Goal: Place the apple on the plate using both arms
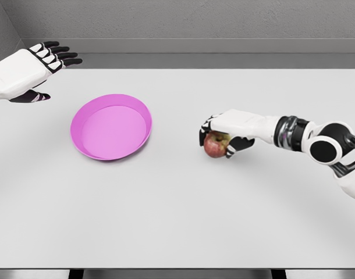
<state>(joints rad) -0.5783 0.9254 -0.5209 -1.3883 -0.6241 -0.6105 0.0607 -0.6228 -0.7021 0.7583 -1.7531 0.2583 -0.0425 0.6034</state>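
You have the small red-and-yellow apple (214,145) sitting on the pale grey tabletop (177,221), right of centre and well apart from the shallow round pink plate (111,126), which lies left of centre with nothing in it. Your right hand (227,132) reaches in from the right edge, forearm stretched low over the table, and covers the apple from above and behind: its fingers (205,131) curl down over the top and far side of the fruit while the thumb presses in from the near right, so the apple is wrapped in a closed grasp with only its front face showing. The apple looks to be resting on the surface, though you cannot tell for sure from this angle. Your left hand (41,64) hovers at the upper left, near the table's far corner and beyond the plate, with its dark-tipped fingers (64,55) stretched out and slightly apart, holding nothing.
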